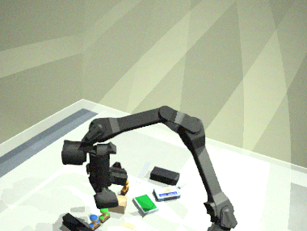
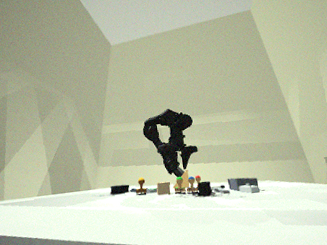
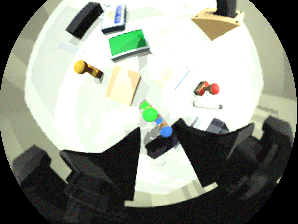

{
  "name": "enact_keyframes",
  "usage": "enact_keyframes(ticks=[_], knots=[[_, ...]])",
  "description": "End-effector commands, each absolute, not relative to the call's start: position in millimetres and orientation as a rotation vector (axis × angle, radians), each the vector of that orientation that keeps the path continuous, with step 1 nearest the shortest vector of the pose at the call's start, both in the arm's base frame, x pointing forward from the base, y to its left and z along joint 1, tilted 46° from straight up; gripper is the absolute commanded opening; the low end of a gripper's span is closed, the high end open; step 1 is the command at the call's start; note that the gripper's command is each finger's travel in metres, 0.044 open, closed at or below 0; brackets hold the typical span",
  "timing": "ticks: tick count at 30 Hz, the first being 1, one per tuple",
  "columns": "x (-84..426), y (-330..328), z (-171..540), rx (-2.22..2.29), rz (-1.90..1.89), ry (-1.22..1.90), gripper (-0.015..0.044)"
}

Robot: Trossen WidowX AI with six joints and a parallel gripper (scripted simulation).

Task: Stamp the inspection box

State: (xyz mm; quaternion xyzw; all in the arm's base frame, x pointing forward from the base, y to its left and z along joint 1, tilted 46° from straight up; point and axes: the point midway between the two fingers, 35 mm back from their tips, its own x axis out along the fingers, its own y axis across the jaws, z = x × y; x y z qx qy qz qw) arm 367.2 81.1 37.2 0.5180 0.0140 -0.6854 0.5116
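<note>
My gripper [image 3: 157, 128] is open and empty, pointing down above the stamps. A green-knobbed stamp [image 1: 104, 214] [image 2: 179, 179] [image 3: 150, 114] and a blue-knobbed stamp [image 1: 94, 218] [image 2: 191, 180] [image 3: 166, 131] stand side by side; in the wrist view they show near the gap between the fingertips. An orange-knobbed stamp [image 1: 126, 186] [image 2: 141, 182] [image 3: 80, 67] and a red-knobbed stamp [image 2: 198, 178] [image 3: 214, 89] stand apart. No PASS lettering is legible. The green ink pad [image 1: 145, 203] [image 3: 128, 43] lies open. The card and its box are too washed out to make out surely.
A tan block [image 1: 120, 205] [image 2: 164, 188] [image 3: 123, 85] stands between the pad and green-knobbed stamp. Black blocks [image 1: 165, 175] [image 2: 204, 189] [image 3: 85, 20] lie at both ends. A blue-labelled case [image 1: 166, 195] [image 3: 116, 19] is beside the pad. A white marker [image 3: 206, 105] lies by the red-knobbed stamp.
</note>
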Motion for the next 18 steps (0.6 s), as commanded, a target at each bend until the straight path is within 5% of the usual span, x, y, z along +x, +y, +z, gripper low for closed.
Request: enact_keyframes(ticks=[1, 18], knots=[[366, 79, 38, 1.250, -1.642, -0.023, 0.0221], [369, 64, 27, 1.251, -1.641, -0.022, 0.0221]])
